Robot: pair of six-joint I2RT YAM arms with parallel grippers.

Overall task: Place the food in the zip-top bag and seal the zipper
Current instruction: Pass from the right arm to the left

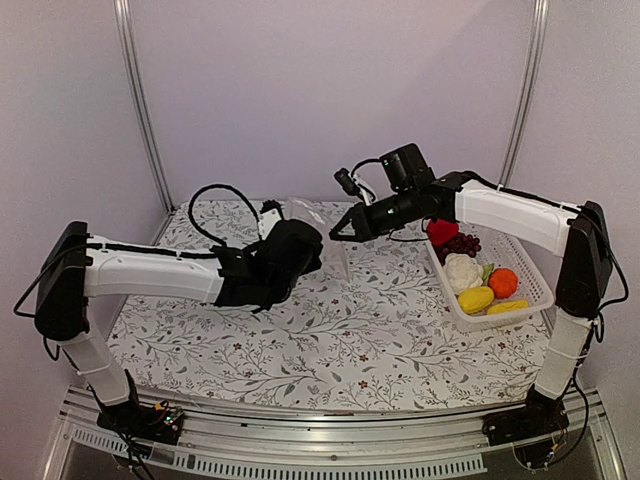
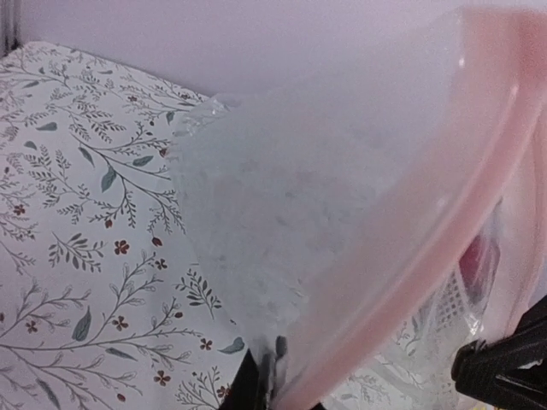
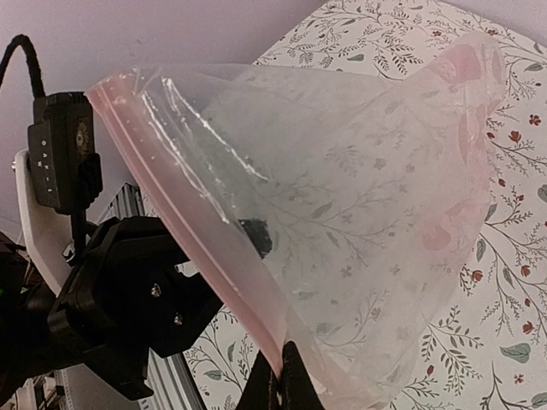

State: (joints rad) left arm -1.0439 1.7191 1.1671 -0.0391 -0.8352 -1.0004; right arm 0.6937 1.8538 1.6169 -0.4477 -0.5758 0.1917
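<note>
The clear zip-top bag (image 1: pixel 335 250) hangs between my two grippers above the table, its mouth held open. Its pink zipper strip (image 3: pixel 205 256) runs along the mouth edge and also shows in the left wrist view (image 2: pixel 410 256). My left gripper (image 1: pixel 312 247) is shut on one edge of the bag (image 2: pixel 282 282). My right gripper (image 1: pixel 338 233) is shut on the opposite mouth edge (image 3: pixel 286 376). The food lies in the white basket (image 1: pixel 533 270): red pepper (image 1: pixel 441 232), dark grapes (image 1: pixel 462 244), cauliflower (image 1: pixel 462 271), yellow lemon piece (image 1: pixel 475 298), orange piece (image 1: pixel 503 283), banana (image 1: pixel 507 307).
The floral tablecloth (image 1: pixel 330 340) covers the table. A black cable (image 1: pixel 215 205) loops behind the left arm. Metal frame posts (image 1: pixel 140 100) stand at the back corners. The left arm's black housing (image 3: pixel 120 307) sits close to the bag in the right wrist view.
</note>
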